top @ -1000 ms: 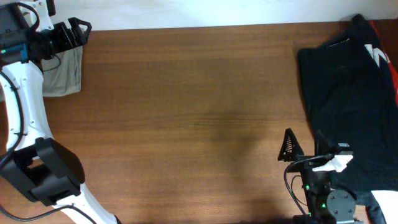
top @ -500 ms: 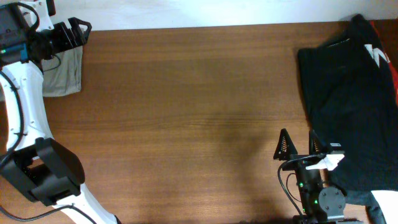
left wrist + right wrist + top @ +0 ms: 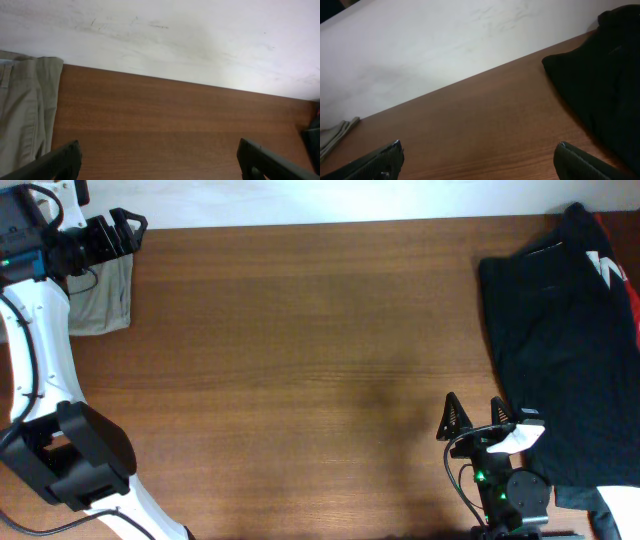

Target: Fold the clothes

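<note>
The khaki-beige shorts [image 3: 103,295] lie folded at the far left of the table, partly under my left arm; they also show in the left wrist view [image 3: 22,110] and as a small edge in the right wrist view [image 3: 332,134]. My left gripper [image 3: 128,227] is open and empty, high above the shorts' far right corner. My right gripper [image 3: 474,412] is open and empty at the near right, over bare wood beside the dark clothes. Both wrist views show wide-apart fingertips over bare table.
A pile of dark navy clothes [image 3: 565,330] with red and white marks covers the table's right side, also in the right wrist view [image 3: 600,85]. A white wall runs along the table's far edge [image 3: 320,222].
My right gripper has moved down toward the table and shifted slightly left. The left arm and the shorts have not moved.
</note>
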`<state>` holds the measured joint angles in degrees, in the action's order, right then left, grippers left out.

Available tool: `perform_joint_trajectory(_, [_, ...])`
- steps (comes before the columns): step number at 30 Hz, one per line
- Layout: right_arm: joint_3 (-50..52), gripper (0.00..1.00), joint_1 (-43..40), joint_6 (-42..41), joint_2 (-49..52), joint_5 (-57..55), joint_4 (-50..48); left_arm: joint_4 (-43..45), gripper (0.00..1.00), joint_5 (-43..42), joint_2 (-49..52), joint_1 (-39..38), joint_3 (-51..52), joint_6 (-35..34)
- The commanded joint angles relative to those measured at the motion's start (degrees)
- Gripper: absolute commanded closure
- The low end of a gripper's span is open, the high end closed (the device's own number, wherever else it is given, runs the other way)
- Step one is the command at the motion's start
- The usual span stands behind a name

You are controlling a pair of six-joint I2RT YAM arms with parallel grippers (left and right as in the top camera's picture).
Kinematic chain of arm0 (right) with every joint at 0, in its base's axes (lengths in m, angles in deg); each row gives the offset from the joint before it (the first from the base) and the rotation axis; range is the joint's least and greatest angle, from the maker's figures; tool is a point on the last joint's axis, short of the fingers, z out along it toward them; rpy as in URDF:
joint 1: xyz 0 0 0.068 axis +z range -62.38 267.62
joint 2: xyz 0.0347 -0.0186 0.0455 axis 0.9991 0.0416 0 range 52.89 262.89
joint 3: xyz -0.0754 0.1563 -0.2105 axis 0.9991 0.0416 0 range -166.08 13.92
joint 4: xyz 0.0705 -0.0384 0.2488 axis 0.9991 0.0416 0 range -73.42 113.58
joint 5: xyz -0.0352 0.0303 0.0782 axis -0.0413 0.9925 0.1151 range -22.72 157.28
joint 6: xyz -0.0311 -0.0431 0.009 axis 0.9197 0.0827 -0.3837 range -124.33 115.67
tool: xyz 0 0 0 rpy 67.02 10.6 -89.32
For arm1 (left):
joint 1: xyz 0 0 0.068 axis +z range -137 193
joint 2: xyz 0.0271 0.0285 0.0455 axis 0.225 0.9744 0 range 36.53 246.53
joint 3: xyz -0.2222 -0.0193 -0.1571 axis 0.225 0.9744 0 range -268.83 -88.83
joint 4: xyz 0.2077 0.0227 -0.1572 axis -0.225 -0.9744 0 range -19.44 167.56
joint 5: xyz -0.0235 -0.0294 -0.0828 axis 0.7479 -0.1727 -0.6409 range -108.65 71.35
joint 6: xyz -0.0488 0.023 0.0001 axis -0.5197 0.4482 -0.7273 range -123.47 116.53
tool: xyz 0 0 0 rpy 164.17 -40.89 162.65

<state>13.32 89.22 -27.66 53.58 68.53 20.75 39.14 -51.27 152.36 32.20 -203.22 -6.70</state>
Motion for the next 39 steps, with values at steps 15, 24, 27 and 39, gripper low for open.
perform_joint_trajectory(15, [0.28, 0.01, 0.26, 0.55, -0.48, -0.66, 0.37, -1.18, 0.01, -0.61, -2.38, -0.09, 0.02, 0.26])
perform_joint_trajectory(24, [0.28, 0.01, 0.26, 0.55, -0.48, -0.66, 0.37, -3.93, 0.01, -0.61, -19.45, -7.17, 0.04, 0.26])
perform_joint_trajectory(27, [0.28, 0.01, 0.26, 0.55, -0.48, -0.66, 0.37, -3.87, 0.01, -0.63, -24.13, -11.52, 3.43, 0.26])
perform_joint_trajectory(39, [0.28, 0.01, 0.26, 0.55, -0.48, -0.66, 0.37, 0.96, 0.01, 12.96, -66.77, -15.45, 63.82, 0.33])
